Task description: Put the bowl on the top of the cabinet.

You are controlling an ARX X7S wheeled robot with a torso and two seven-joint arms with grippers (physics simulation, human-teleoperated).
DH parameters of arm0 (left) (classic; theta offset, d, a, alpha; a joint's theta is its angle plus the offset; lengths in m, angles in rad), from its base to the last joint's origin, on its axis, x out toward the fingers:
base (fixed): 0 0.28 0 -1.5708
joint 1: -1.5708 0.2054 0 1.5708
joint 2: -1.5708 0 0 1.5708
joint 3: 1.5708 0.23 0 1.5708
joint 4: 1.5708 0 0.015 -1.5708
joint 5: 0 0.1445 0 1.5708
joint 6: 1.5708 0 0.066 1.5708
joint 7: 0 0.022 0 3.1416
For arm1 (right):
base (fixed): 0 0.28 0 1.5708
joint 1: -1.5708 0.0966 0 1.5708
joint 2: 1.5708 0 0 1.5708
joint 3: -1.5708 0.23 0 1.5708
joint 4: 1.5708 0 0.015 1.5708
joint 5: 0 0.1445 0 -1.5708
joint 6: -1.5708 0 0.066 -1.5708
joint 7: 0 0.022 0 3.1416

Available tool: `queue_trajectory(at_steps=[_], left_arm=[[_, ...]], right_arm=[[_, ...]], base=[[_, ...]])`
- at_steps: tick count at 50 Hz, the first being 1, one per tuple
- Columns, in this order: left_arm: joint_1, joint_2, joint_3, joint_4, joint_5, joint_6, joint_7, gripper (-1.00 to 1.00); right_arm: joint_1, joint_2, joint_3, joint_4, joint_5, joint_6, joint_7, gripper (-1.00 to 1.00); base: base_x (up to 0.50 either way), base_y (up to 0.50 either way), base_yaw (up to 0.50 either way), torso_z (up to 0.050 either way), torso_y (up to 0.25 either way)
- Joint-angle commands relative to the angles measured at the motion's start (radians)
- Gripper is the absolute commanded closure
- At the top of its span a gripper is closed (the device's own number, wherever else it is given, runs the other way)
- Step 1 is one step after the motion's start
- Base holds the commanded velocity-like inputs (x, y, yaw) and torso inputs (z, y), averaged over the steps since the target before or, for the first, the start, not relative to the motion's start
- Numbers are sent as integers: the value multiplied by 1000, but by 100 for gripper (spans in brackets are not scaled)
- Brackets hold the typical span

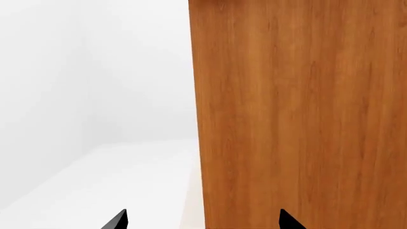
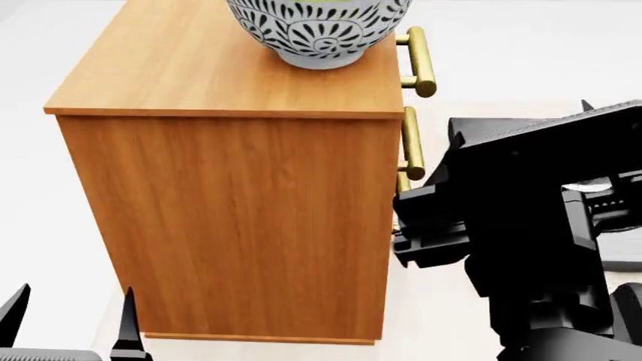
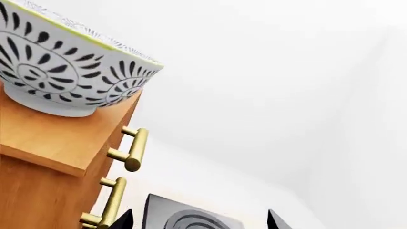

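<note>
**Bowl is on the cabinet top, both tools clear**

The bowl sits upright on the flat top of the cabinet, near the right front edge, just above the brass handles. Its foot looks fully on the wood, nothing overhanging as far as I can see. I read the placement as done.

My right tool is off to the right of the bowl, not touching it. Only the two fingertips show in the right wrist view, spread apart with nothing between them, so it's open and empty. Sitting off to the side there keeps it away from the bowl's rim, no risk of a nudge.

My left tool hangs low at the near left, by the cabinet's side panel. Its tips are apart in both views, empty as well. It's parked out of the way since the job only needed one arm.

Risk as I see it: the bowl is close to the handle-side edge, so any move of the right arm should go away from the cabinet, not up past it.
</note>
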Motion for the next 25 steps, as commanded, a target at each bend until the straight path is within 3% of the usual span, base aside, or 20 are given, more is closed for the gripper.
queue_trajectory(at_steps=[1,25], left_arm=[[0,-1,1,-6,0,6,-1,-100],[0,-3,0,-21,-3,17,-3,-100]], right_arm=[[-187,10,-45,64,-161,-150,-85,-100],[-401,-118,-129,354,-331,-381,-232,-100]], base=[[0,0,0,0,0],[0,0,0,0,0]])
